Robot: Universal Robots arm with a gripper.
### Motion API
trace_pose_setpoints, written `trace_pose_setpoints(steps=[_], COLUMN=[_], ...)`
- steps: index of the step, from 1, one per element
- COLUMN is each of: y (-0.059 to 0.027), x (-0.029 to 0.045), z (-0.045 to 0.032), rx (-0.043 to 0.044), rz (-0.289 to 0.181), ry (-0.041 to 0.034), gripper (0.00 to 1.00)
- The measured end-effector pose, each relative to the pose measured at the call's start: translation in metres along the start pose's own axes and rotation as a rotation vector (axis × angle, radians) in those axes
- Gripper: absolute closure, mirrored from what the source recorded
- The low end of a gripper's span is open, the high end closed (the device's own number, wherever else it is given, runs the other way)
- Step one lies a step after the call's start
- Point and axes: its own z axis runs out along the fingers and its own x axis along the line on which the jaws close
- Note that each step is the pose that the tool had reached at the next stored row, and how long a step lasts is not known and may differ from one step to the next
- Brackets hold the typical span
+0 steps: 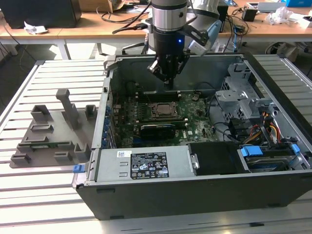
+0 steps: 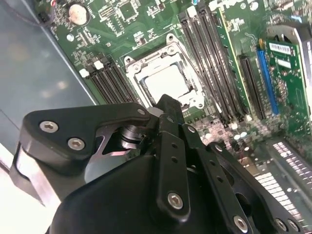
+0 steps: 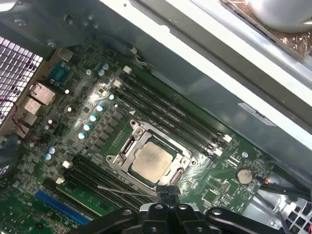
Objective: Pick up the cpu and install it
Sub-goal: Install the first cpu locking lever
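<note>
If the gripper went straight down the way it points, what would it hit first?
Likely the gripper meets the socket frame at the edge of the cpu; depth is unclear, so possibly the cpu itself.

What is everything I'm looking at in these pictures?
computer case: one, dark grey, open, on the table.
table: one, pale grey, slatted, under everything.
fixture: one, grey plastic with upright posts, on the table at the exterior view's left of the case.
motherboard: one, green, inside the case.
socket: one, metal-framed, mid-board.
cpu: one, silvery, lying in the socket.
coin battery: one, silver, on the board.
gripper: one, black, above the board, jaws closed on nothing.
</note>
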Motion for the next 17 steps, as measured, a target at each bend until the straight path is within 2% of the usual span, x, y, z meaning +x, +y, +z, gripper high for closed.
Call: trace_pose_setpoints(steps=[3,5,12,17], y=[0.0,0.0,0.0,0.0], x=[0.0,0.0,0.0,0.0], z=[0.0,0.0002,0.0003,0.0003], rx=[0.0026,0.0056,0.0085,0.0129], rz=[0.062,0.133,0.205,0.31], ry=[0.0027,0.0056,0.0085,0.0129], gripper=[0.89,0.89,0.89,0.89])
